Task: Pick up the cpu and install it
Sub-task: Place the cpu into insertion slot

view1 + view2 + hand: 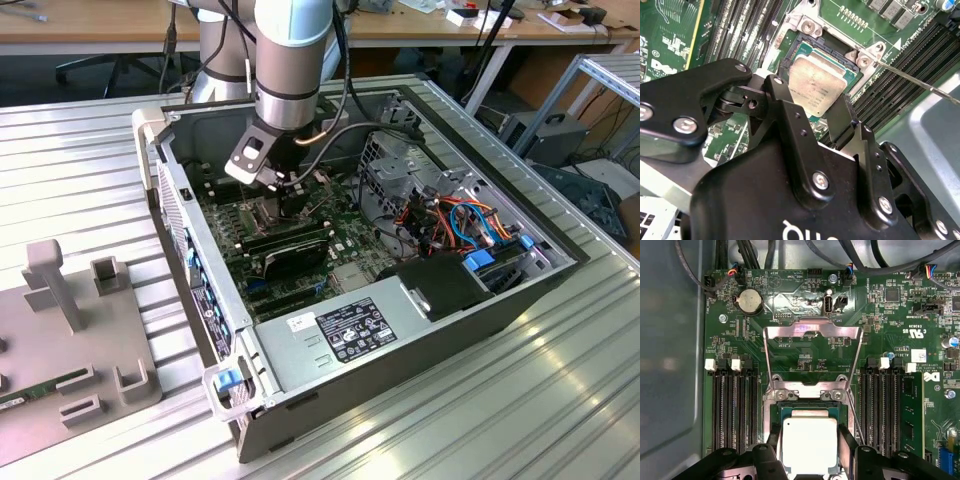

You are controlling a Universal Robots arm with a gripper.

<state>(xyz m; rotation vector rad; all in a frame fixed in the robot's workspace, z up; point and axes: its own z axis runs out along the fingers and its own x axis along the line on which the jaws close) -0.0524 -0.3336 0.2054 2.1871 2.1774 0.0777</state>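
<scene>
**Arm** (pixel 290 60): reaches down into the open case (pixel 400 330) on a ribbed metal table (pixel 80 160).

**Gripper** (pixel 810 441): low over the board (pixel 790 295). Its two black fingers (pixel 785 112) are closed on opposite edges of the cpu.

**Cpu** (pixel 810 447): silver-grey top facing up, held between the fingers directly over the socket (pixel 807 390). In the second wrist view it (pixel 817 80) looks slightly tilted against the socket frame; whether it is seated cannot be told.

**Plate** (pixel 812 331): hinged open, lying back from the socket.

**Slots** (pixel 735 405): banks on both sides of the socket; one bank holds a memory stick (pixel 912 410).
</scene>
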